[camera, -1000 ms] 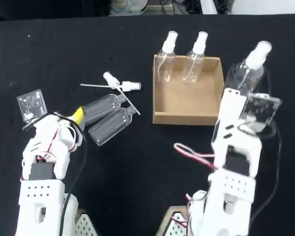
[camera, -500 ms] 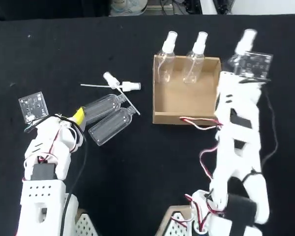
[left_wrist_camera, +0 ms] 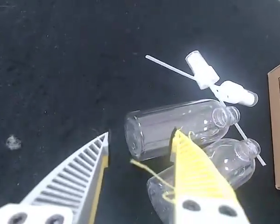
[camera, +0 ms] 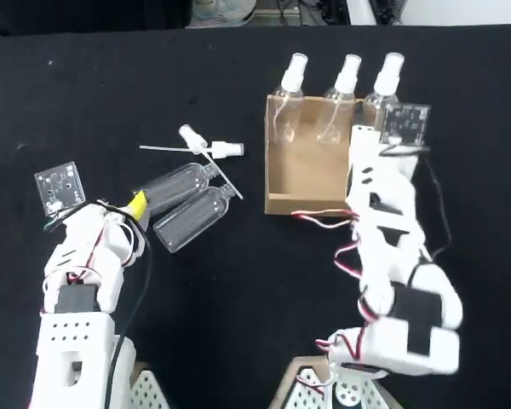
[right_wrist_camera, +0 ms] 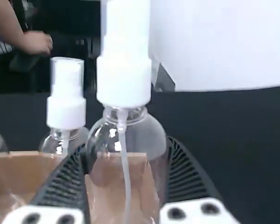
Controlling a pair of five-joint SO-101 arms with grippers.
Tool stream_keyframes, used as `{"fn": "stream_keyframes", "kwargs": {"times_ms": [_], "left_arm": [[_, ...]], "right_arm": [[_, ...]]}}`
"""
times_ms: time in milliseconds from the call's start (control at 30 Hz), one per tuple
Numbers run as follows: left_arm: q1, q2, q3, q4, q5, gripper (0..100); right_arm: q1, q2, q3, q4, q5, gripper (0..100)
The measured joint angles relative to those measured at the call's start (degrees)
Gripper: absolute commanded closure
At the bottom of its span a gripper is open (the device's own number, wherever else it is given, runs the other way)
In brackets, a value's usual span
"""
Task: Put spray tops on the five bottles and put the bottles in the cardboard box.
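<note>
Within the last second the right arm swings the third bottle [camera: 380,95], top already on, from well outside the box [camera: 315,175] to the box's far right corner. The right pincer [right_wrist_camera: 126,158] is clamped on this bottle's body, with the spray head rising above the jaws. The capped pair [camera: 288,109] already in the box stands just to one side of the pincer, in a row with its load. From the right wrist view the bottle sits in front of the cardboard wall, so it seems to be inside the box, though I cannot tell whether its base touches the floor. If it does, only letting go remains for this one, and three of five are then done. The left arm barely shifts in that time. The left pincer [left_wrist_camera: 141,135] hangs with its jaws apart over the bench [camera: 238,298], and the nearer of the two bare bottles [left_wrist_camera: 177,123] lies right at its tips. The other bare one touches it on the far side, and the two loose tops [left_wrist_camera: 203,70] lie just beyond their necks. These two still need capping and boxing.
</note>
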State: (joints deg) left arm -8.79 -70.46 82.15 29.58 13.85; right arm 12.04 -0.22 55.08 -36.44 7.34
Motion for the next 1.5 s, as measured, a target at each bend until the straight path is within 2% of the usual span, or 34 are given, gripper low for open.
{"fn": "stream_keyframes", "kwargs": {"times_ms": [133,333,667,1267,1500], "left_arm": [[0.0,0.0,0.0,0.0,0.0,79],[0.0,0.0,0.0,0.0,0.0,79],[0.0,0.0,0.0,0.0,0.0,79],[0.0,0.0,0.0,0.0,0.0,79],[0.0,0.0,0.0,0.0,0.0,79]], "right_arm": [[-0.1,7.1,0.1,-9.9,-0.1,98.8],[-0.1,13.1,0.1,-17.3,-0.1,98.8],[-0.4,17.0,0.1,-17.9,-3.7,98.6],[-0.8,19.1,0.0,-18.9,-4.0,98.5],[-1.4,19.1,0.5,-19.0,-4.0,88.1]]}}
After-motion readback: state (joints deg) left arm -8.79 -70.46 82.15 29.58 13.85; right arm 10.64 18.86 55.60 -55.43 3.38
